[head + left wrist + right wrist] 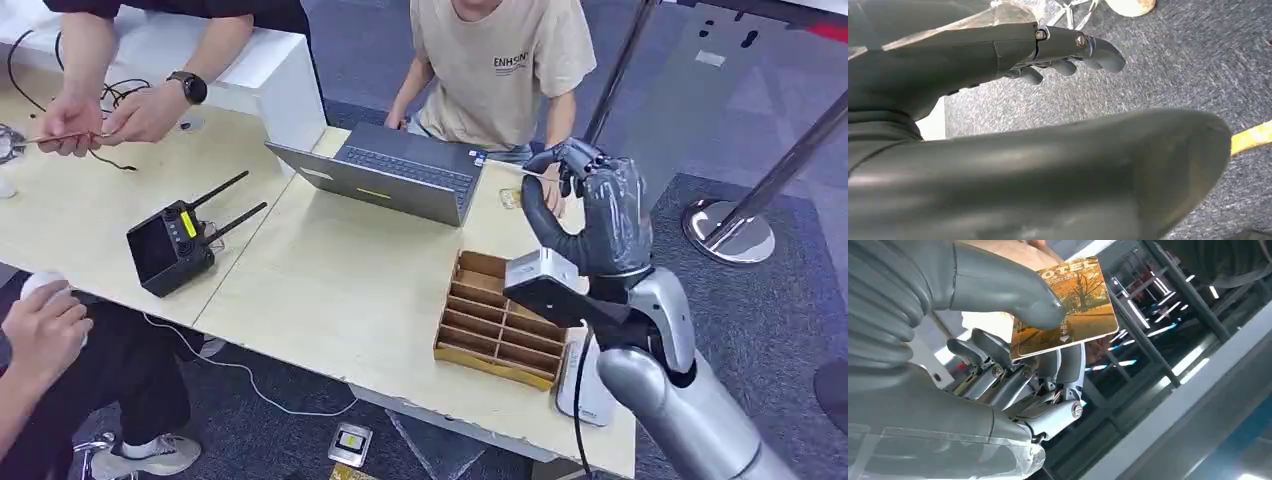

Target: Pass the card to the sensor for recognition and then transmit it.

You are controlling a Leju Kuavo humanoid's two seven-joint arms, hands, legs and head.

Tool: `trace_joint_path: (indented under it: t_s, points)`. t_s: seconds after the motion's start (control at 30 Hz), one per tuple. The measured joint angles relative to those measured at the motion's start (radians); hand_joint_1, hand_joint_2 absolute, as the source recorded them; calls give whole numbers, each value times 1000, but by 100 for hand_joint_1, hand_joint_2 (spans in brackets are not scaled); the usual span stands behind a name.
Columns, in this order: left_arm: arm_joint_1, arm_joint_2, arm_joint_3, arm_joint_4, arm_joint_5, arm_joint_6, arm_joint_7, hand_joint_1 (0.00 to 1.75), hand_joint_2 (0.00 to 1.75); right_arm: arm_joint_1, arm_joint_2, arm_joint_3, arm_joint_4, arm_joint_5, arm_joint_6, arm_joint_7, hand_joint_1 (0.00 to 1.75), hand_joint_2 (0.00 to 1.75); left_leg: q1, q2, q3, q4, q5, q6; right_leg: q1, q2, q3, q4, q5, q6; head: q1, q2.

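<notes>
While the right robot hand (1013,340) pinches the card (1073,305), a laptop (395,172) and wooden organiser (500,320) sit nearby.

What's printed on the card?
Card: orange autumn tree scene, best in right wrist view.

Even, bright indoor light falls on the pale table (330,290), shadows soft and faint. The left wrist view is dimmer, its near parts blurred. Bright ceiling strips (1148,305) glare in the right wrist view.
</notes>
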Motion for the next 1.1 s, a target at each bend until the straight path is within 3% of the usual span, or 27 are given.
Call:
trace_joint_path:
  t_s: [0.17,0.43,0.67,0.83,1.1]
  points:
    - [-7,-3,-6,0,-31,-16,1,0,0,-145,14,11,128,16,13,-53,175,175,0,0,-1,0,0,0,0,0,0,0,0,0,0,0]
    - [-38,-4,-20,0,-63,-56,15,0,0,-339,47,47,542,75,58,-106,175,175,0,-2,-1,0,0,0,0,-3,0,0,0,0,0,0]
    - [-51,-6,-33,0,-71,-56,23,0,0,-411,68,84,790,163,86,-70,175,175,0,-2,-2,0,0,0,0,-2,-2,0,0,0,0,0]
    - [-52,-6,-34,0,-71,-56,23,0,0,-435,76,107,887,171,87,-63,175,175,0,-2,-2,0,0,0,0,-2,-2,0,0,0,0,0]
    - [-53,-5,-35,0,-71,-59,23,0,0,-470,84,163,992,299,124,-21,175,175,0,-2,-2,0,0,0,0,-2,-2,0,0,0,0,0]
